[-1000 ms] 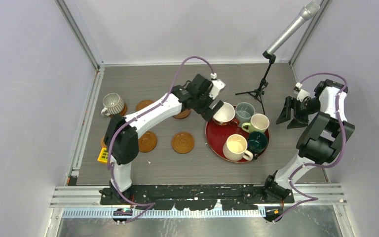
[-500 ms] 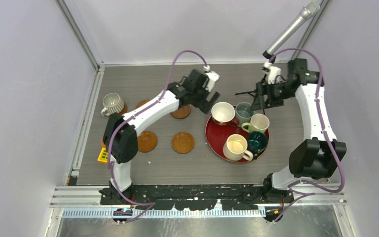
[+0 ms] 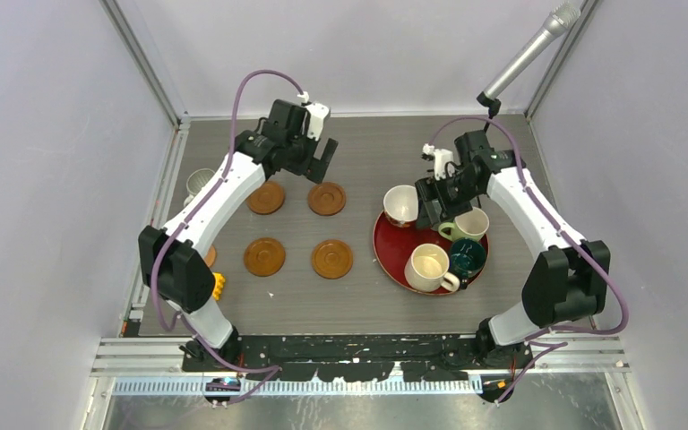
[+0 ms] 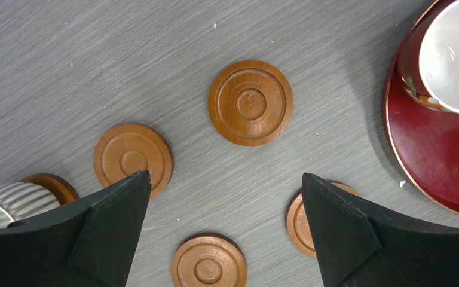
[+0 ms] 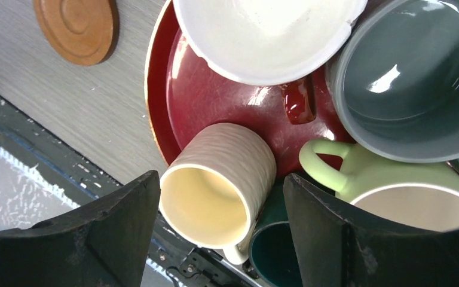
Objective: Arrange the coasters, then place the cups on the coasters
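Several brown coasters lie on the grey table, among them one (image 3: 266, 198), one (image 3: 327, 198), one (image 3: 264, 256) and one (image 3: 332, 258). My left gripper (image 3: 313, 168) hangs open above the back pair; in its wrist view the left gripper (image 4: 224, 174) is empty over the coasters (image 4: 250, 102). A ribbed mug (image 4: 6, 203) stands on a coaster (image 4: 54, 185) at far left. My right gripper (image 5: 220, 175) is open above the red tray (image 5: 215, 89). Below it are the cream cup (image 5: 218, 185), white cup (image 5: 269, 36), grey-blue cup (image 5: 412, 78), pale green cup (image 5: 382, 179) and dark teal cup (image 5: 278, 257).
The red tray (image 3: 392, 260) sits right of centre. A microphone (image 3: 537, 45) on a stand leans over the back right corner. A small yellow object (image 3: 220, 285) lies by the left arm. Walls and metal rails border the table on the left, back and right.
My left gripper has pulled away from the white cup on the tray and swung back-left over the coasters. My right arm has swung in from the right edge to above the tray, its jaws widening.
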